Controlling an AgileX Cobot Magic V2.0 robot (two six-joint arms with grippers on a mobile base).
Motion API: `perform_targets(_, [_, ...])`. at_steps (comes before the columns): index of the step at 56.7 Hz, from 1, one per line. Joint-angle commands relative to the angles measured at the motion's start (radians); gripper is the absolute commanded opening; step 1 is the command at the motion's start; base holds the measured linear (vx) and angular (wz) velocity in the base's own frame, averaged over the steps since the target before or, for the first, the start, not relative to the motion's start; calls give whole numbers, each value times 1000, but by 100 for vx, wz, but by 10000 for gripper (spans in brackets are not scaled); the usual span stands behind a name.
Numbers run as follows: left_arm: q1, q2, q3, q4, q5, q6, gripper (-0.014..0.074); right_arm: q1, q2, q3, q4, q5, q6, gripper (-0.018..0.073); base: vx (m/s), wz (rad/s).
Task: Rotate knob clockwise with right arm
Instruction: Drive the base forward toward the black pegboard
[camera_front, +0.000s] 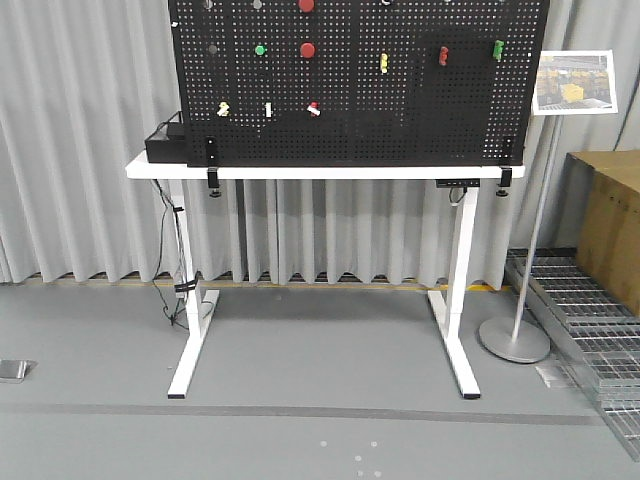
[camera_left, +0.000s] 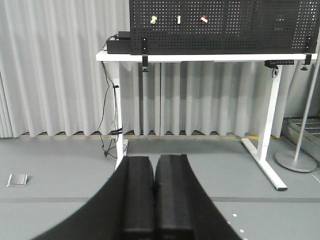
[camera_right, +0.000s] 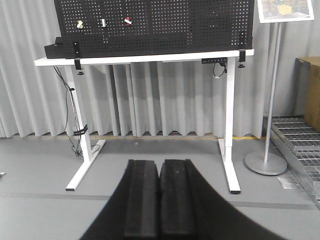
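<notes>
A black pegboard (camera_front: 360, 120) stands upright on a white table (camera_front: 300, 172) and carries several small fixtures: red buttons (camera_front: 307, 49), a green one (camera_front: 260, 49), yellow and white pieces, and dark round knobs (camera_front: 211, 47) near its upper left. Which one is the task's knob I cannot tell. My left gripper (camera_left: 154, 159) is shut and empty, low over the floor and far from the table (camera_left: 200, 57). In the right wrist view my right gripper (camera_right: 159, 162) is likewise shut on nothing, well short of the pegboard (camera_right: 150, 30). Neither arm shows in the front view.
A sign on a pole stand (camera_front: 530, 220) is right of the table, with a cardboard box (camera_front: 610, 230) and metal grating (camera_front: 580, 300) beyond. A black box (camera_front: 165, 145) and hanging cables (camera_front: 175, 270) are at the table's left end. Grey curtains hang behind.
</notes>
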Motion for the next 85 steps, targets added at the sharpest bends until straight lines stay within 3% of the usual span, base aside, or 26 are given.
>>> perform_targets(1, [-6,-10,11,-4,-86,-5,-6,-7,-7,5,-9,-87,-7,-9,0,0])
perform_targets(85, [-6,-10,11,-4,-86,-5,-6,-7,-7,5,-9,-87,-7,-9,7,0])
